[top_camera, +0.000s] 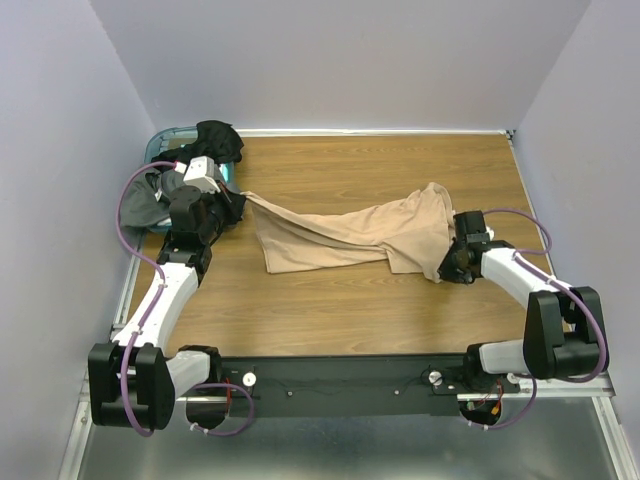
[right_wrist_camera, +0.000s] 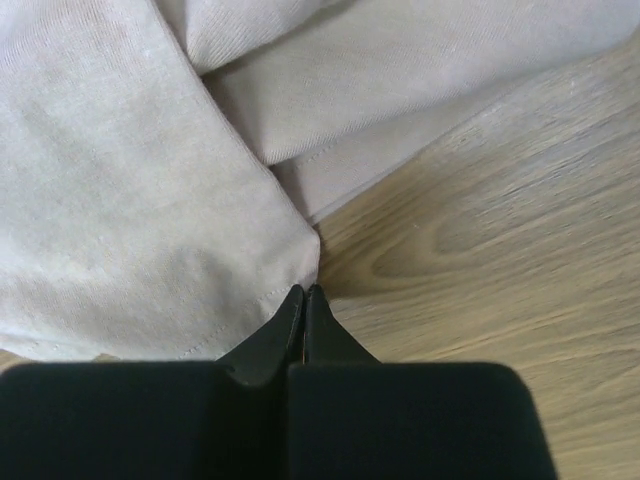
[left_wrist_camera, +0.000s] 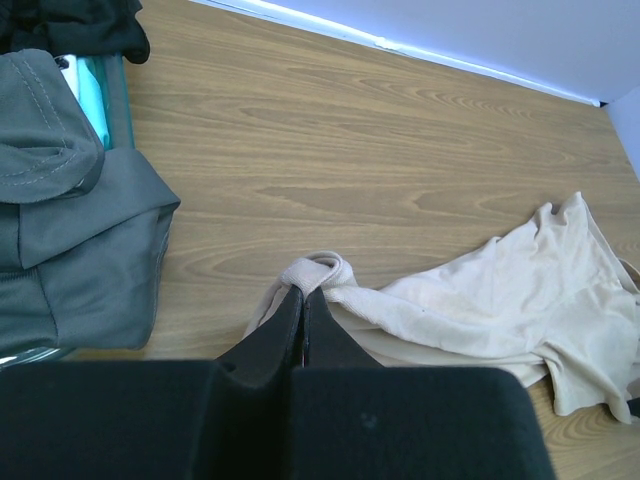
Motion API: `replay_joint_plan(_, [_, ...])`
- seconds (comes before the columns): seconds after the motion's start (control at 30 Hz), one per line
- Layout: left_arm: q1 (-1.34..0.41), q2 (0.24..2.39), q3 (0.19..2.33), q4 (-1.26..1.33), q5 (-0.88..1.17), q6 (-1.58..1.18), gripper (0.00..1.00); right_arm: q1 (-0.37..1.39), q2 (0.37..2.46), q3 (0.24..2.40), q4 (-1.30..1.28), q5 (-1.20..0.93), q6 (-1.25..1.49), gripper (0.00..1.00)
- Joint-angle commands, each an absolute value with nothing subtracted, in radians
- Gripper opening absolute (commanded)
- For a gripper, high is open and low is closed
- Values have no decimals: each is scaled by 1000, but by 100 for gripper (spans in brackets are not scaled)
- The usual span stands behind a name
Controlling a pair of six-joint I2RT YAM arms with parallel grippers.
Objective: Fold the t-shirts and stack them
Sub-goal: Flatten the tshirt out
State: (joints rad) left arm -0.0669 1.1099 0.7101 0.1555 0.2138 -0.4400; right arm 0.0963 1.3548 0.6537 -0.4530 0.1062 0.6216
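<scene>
Tan cloth is what I look at first: the tan t-shirt (top_camera: 350, 235) lies crumpled and pulled out long on the wooden table (top_camera: 350, 310), off to the right of the teal basket (top_camera: 165, 135). One end of it comes up just beside the basket, and the other end is well away from the basket. At the end by the basket, my left gripper (top_camera: 235, 203) has its two fingers pressed together on a small rolled fold of the shirt; in the left wrist view that fold curls over the fingertips (left_wrist_camera: 303, 300). At the end far from the basket, my right gripper (top_camera: 447, 265) is down low on the table. Its fingers are closed tight too, and in the right wrist view the sewn bottom edge of the shirt (right_wrist_camera: 120, 200) runs right into the tips (right_wrist_camera: 303, 295), so I read it as pinching that edge. A dark grey t-shirt (top_camera: 145, 200) hangs over the near side of the basket and spills down onto the table. A black t-shirt (top_camera: 218, 140) sits heaped on the far side of the basket. From the left wrist camera I see the grey one (left_wrist_camera: 80, 250) folded over the basket's teal wall (left_wrist_camera: 100, 90).
</scene>
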Motion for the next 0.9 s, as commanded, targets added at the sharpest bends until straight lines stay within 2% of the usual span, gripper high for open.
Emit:
replay_joint_plan(0.0, [-60, 1091, 719, 181, 206, -443, 0, 94, 1335, 652, -462, 68, 611, 0])
replay_joint_plan(0.13, [-60, 1092, 719, 178, 195, -437, 0, 92, 1240, 728, -503, 67, 585, 0])
replay_joint_plan(0.3, [-60, 1091, 732, 164, 187, -428, 0, 92, 1132, 967, -595, 135, 540, 0])
replay_joint_plan(0.47, [-60, 1094, 770, 135, 183, -413, 0, 94, 1127, 1181, -603, 172, 493, 0])
replay_joint_plan(0.57, [-60, 1109, 840, 114, 198, -397, 0, 92, 1169, 1351, -612, 193, 462, 0])
replay_joint_plan(0.87, [-61, 1145, 1248, -57, 281, -359, 0, 94, 1239, 1846, -620, 216, 379, 0])
